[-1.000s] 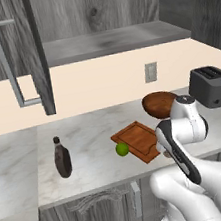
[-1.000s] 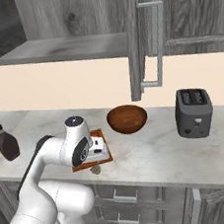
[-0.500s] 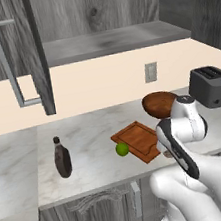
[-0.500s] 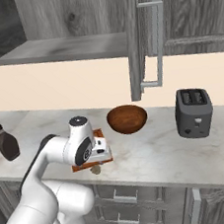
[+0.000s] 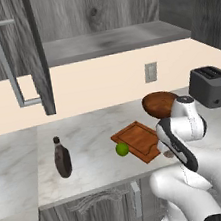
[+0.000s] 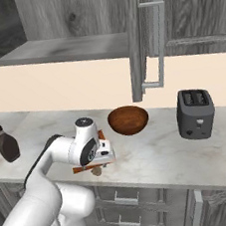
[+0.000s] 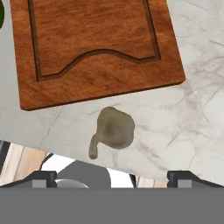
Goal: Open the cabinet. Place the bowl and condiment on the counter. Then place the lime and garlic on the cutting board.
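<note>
Tool (image 7: 112,175) spread, just above garlic (image 7: 113,130)

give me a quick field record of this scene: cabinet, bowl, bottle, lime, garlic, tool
cabinet: door open
bowl: on counter, behind cutting board
condiment: upright on counter, apart from board
lime: at board's edge, whether on it is unclear
garlic: on counter beside board, near front edge
tool: open, above garlic
</note>
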Available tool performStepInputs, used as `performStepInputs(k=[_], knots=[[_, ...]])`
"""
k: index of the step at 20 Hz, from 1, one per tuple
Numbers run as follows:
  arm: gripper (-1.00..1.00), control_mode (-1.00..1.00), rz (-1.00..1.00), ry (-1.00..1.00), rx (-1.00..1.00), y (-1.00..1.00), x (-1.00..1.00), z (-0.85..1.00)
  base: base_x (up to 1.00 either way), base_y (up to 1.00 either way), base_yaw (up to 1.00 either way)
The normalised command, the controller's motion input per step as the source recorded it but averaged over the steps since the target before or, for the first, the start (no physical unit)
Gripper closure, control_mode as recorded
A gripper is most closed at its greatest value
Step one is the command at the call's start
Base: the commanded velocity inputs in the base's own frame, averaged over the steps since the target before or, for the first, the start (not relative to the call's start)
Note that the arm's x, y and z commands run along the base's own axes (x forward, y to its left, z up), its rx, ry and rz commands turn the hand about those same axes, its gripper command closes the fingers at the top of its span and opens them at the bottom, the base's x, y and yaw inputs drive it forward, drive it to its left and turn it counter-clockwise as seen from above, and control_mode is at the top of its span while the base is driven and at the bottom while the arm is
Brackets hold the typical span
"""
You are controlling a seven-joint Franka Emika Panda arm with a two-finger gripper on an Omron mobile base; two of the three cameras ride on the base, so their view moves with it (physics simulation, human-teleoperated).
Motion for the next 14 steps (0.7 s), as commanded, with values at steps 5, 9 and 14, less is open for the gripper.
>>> performStepInputs(k=[5, 9, 14], knots=[[-1.0, -1.0, 0.0, 0.0, -0.01, 0.17, 0.0, -0.4, 0.0, 0.0, 0.0], [-1.0, -1.0, 0.0, 0.0, -0.02, 0.22, 0.0, -0.37, 0.0, 0.0, 0.0], [-1.0, -1.0, 0.01, 0.0, -0.01, 0.03, 0.03, -0.49, 0.0, 0.0, 0.0]])
